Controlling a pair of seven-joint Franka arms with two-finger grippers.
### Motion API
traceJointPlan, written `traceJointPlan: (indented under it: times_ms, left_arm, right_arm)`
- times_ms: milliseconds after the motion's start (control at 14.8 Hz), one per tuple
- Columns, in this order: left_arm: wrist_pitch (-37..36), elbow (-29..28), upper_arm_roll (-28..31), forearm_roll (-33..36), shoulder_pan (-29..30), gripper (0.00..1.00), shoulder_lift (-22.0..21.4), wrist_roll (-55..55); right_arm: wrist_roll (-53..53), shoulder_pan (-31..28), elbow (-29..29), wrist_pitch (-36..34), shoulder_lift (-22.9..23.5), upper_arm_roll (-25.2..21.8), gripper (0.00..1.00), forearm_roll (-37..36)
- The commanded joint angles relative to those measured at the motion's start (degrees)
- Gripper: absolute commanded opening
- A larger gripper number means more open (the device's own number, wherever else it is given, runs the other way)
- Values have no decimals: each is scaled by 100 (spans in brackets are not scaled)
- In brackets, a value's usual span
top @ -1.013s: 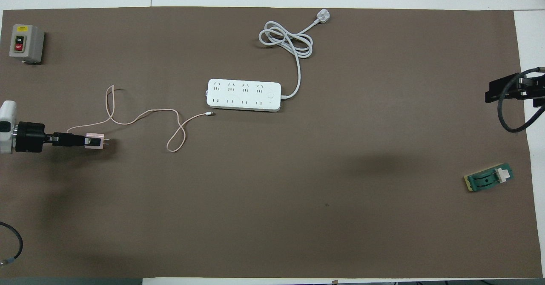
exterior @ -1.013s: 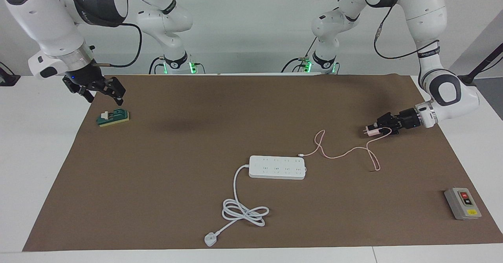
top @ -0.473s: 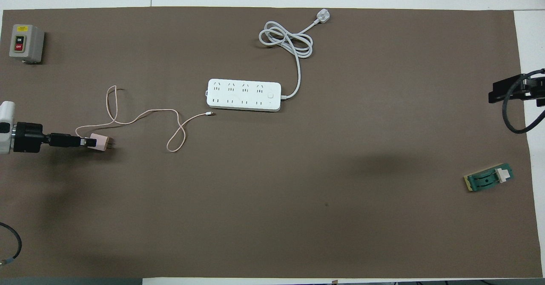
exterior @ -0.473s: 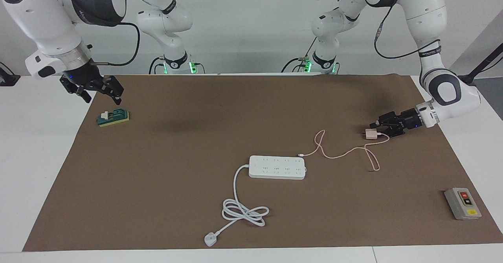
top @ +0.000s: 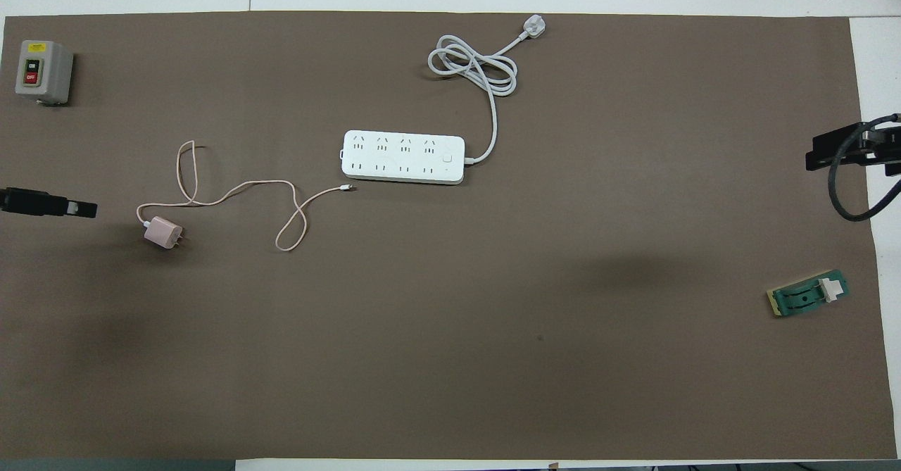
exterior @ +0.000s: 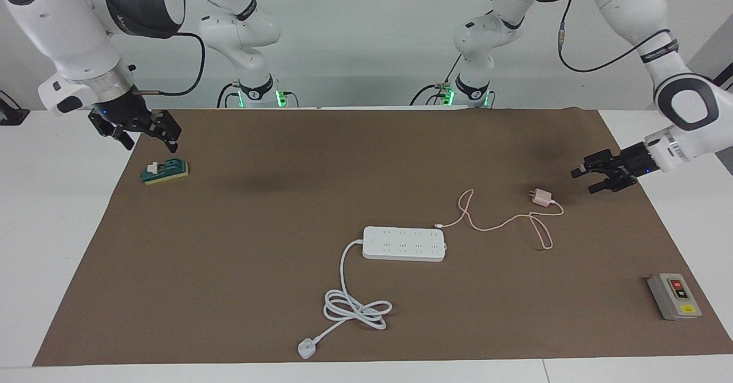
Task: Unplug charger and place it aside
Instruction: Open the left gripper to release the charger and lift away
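The pale-pink charger (exterior: 540, 197) lies on the brown mat, apart from the white power strip (exterior: 404, 244), toward the left arm's end of the table. It also shows in the overhead view (top: 162, 232). Its thin pink cable (exterior: 504, 220) loops over the mat, and the cable's free end (top: 348, 188) lies just beside the strip (top: 403, 157). My left gripper (exterior: 585, 180) is open and empty, raised over the mat's edge, clear of the charger; its tip shows in the overhead view (top: 88, 208). My right gripper (exterior: 150, 142) is open and waits high up, off to one side of a green block.
A green block with a white part (exterior: 166, 172) lies at the right arm's end. A grey box with red and yellow buttons (exterior: 674, 296) stands at the left arm's end, farther from the robots. The strip's thick white cord (exterior: 358, 308) coils farther out.
My left gripper has opened, let go of the charger and drawn back and up toward the mat's edge. The charger now rests on the mat. The right arm has barely moved.
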Motion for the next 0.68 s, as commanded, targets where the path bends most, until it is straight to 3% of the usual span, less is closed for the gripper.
traceJointPlan:
  times_ms: [0,135,270,473,608]
  left_arm:
    - [-778,1322,36,660,-279,100,3,-1437]
    - [-1104,1667,89,940,-612,100,-58,-2806]
    - [-1316,1800,28,1695,-956,100,-469,-3925]
    - [-1351,1756,-16,2145,-1009,100,-1032,-4141]
    - [-1247,1398,-43,2645,-1263,100,-1349,-4150]
  right_arm:
    - [-125,19,-60,-86,-166,-17,100,-10]
    - [-125,19,-69,-139,-193,-17,100,-10]
    - [-125,10,-69,-148,-193,-17,100,-10]
    - [-125,10,-69,-148,-193,-17,100,-10]
    - [-125,19,-69,-148,-193,-17,100,-10]
